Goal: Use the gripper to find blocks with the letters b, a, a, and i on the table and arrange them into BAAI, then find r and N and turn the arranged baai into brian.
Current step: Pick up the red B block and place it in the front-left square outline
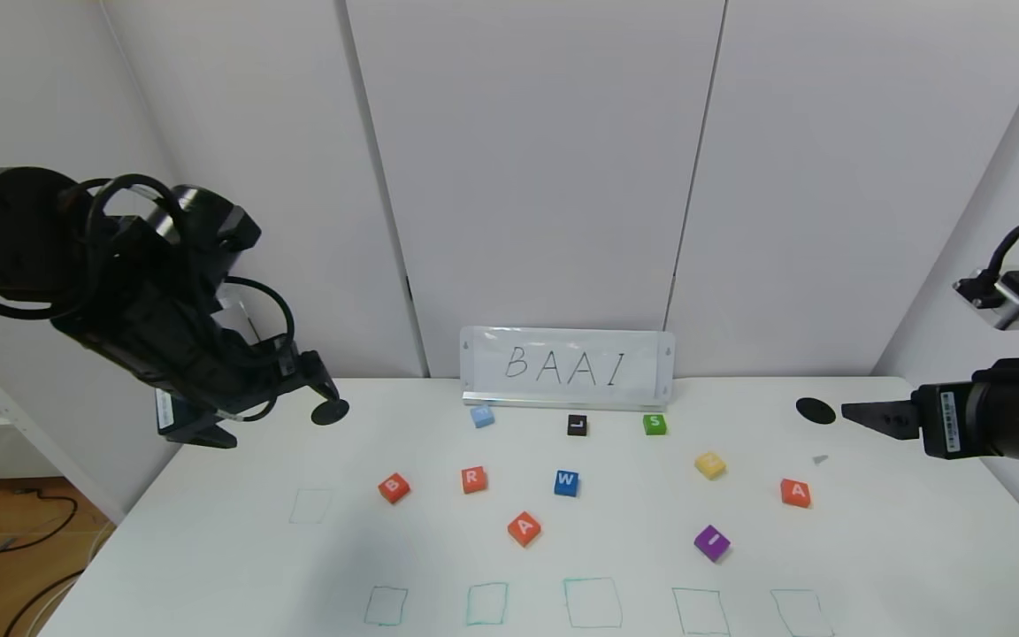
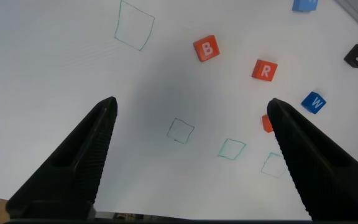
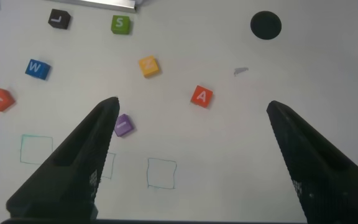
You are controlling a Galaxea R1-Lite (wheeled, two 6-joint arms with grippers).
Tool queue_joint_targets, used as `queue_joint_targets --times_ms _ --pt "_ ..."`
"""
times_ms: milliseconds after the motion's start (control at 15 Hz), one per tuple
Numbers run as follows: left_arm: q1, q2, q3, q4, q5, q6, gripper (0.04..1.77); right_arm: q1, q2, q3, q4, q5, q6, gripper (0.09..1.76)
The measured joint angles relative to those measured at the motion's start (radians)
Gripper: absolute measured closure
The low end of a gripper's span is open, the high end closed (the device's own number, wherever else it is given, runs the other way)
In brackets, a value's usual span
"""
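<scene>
On the white table (image 1: 209, 548) lie the orange-red B block (image 1: 394, 487), one orange-red A (image 1: 524, 528), another A (image 1: 795, 493) and the purple I (image 1: 712, 542). The orange-red R (image 1: 473, 479) lies right of B. No N block is readable. My left gripper (image 1: 262, 409) is open and empty, raised over the table's far left corner. Its wrist view (image 2: 191, 106) shows B (image 2: 206, 48) and R (image 2: 264, 70) beyond the fingers. My right gripper (image 1: 859, 414) is open and empty, raised at the far right. Its wrist view (image 3: 192, 106) shows A (image 3: 201, 96) and I (image 3: 123, 125).
A blue W (image 1: 566, 482), a yellow block (image 1: 709, 464), a green S (image 1: 655, 424), a black L (image 1: 577, 425) and a light blue block (image 1: 482, 416) lie about. A BAAI sign (image 1: 568, 367) stands at the back. Green squares (image 1: 593, 602) line the front edge. Two black holes (image 1: 815, 410) are near the back corners.
</scene>
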Motion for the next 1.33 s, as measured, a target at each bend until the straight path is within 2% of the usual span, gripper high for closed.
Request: queue_joint_targets --times_ms 200,467,600,933,1333 --pt "-0.036 0.091 -0.107 0.064 0.002 -0.084 0.09 0.000 -0.003 0.000 -0.002 -0.001 -0.001 0.14" --pt "-0.073 0.190 -0.169 0.074 0.030 -0.173 0.09 0.000 -0.008 0.000 -0.002 -0.001 -0.001 0.14" --pt "-0.090 0.239 -0.176 0.069 0.059 -0.208 0.09 0.000 -0.008 0.000 -0.002 -0.001 -0.001 0.14" --pt "-0.113 0.336 -0.171 0.057 0.060 -0.249 0.09 0.000 -0.010 0.000 -0.002 0.000 -0.001 0.14" --pt "-0.119 0.409 -0.134 -0.049 0.064 -0.320 0.09 0.001 -0.011 0.000 -0.004 0.003 -0.001 0.14"
